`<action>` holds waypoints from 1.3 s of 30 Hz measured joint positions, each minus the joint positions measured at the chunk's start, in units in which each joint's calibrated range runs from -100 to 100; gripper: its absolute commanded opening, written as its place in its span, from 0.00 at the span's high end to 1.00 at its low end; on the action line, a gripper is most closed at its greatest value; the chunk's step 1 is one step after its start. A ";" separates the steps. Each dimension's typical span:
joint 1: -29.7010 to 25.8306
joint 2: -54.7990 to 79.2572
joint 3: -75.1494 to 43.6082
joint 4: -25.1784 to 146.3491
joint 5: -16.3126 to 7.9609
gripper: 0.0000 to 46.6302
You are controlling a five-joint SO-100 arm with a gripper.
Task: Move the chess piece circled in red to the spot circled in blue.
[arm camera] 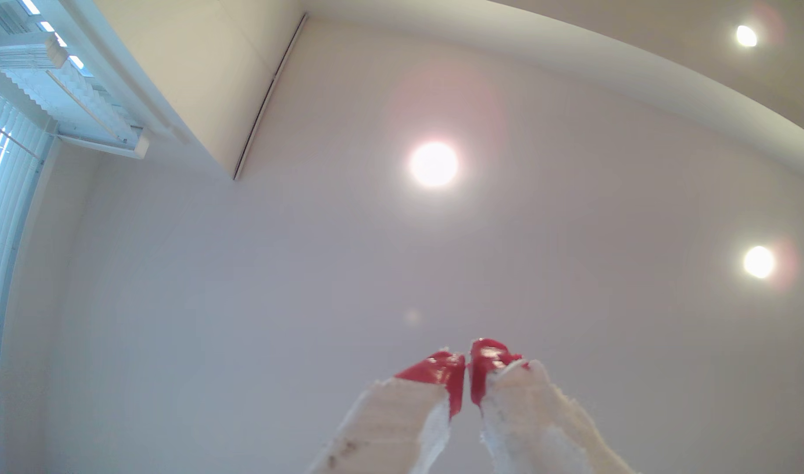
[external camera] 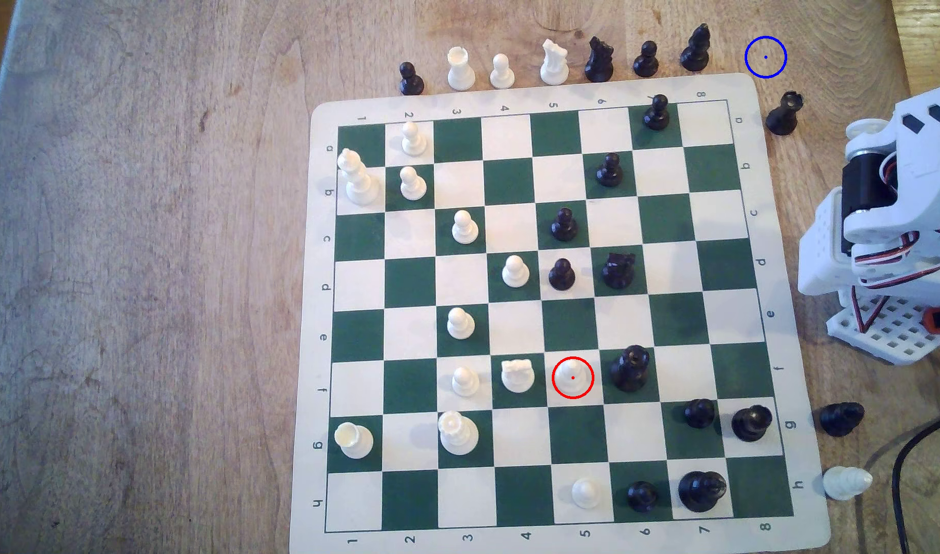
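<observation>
The chess piece circled in red (external camera: 572,375) is a small white piece standing on a white square in row f, column 5, of the green-and-white board (external camera: 787,298). A tall black piece (external camera: 630,367) stands one square to its right in the exterior view, a white knight (external camera: 517,374) one square to its left. The spot circled in blue (external camera: 765,57) is bare wood beyond the board's far right corner. My white arm (external camera: 883,213) is folded at the exterior view's right edge, far from the piece. In the wrist view my gripper (arm camera: 467,369) points at the ceiling, its red-tipped fingers (arm camera: 441,369) shut together with nothing between them.
A row of captured black and white pieces (external camera: 554,64) lines the board's far edge, ending with a black piece (external camera: 695,48) beside the blue ring. A black rook (external camera: 783,113) stands just below the ring. Two pieces (external camera: 846,450) and a black cable (external camera: 904,458) lie off the board's near right.
</observation>
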 measured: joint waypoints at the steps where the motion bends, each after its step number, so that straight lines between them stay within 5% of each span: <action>1: 0.00 0.00 0.00 0.00 0.00 1.00; 14: -1.77 0.00 0.00 32.19 0.20 1.00; 19: -1.77 0.00 -2.08 57.29 0.20 0.88; 22: -1.77 0.25 -3.07 69.96 -0.05 1.00; 28: -0.52 0.25 -5.06 86.85 -0.05 1.00; 33: -3.54 0.84 -10.21 111.63 2.39 1.00; 39: -6.86 10.56 -22.86 134.18 -0.83 0.98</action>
